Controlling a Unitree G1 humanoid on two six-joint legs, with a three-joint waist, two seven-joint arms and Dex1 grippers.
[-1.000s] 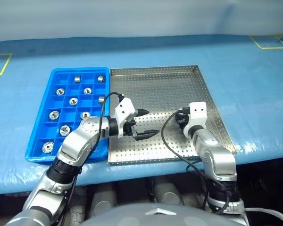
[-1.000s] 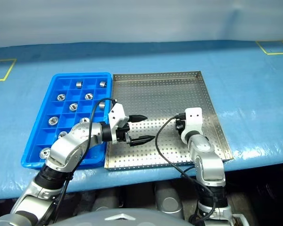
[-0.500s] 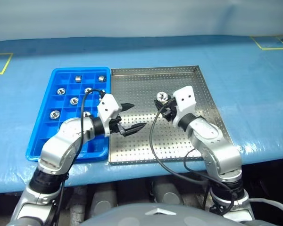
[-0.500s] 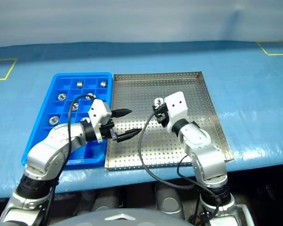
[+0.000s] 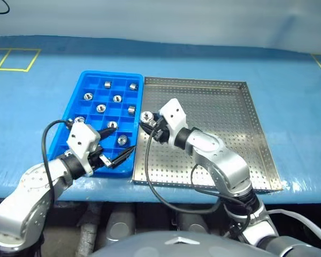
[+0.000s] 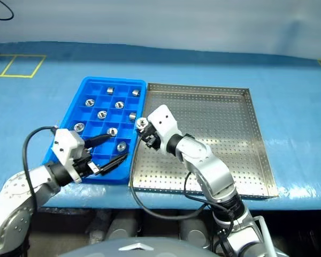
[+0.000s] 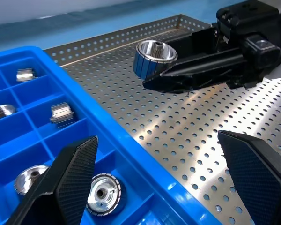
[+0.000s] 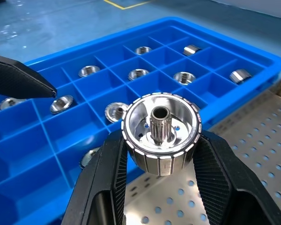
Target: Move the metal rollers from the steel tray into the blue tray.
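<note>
Blue-covered table (yellow tape marks) bears blue tray beside steel tray.

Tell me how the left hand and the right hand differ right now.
The left hand is open and empty; the right hand is shut on a roller. The left hand hangs over the blue tray's near edge; the right hand is over the steel tray's edge next to the blue tray. Both have two black fingers.

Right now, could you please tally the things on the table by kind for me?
Trays: 2, the blue tray and the steel tray
Visible metal rollers: 12, with 11 in the blue tray and 1 in the right hand
Total: 14
</note>
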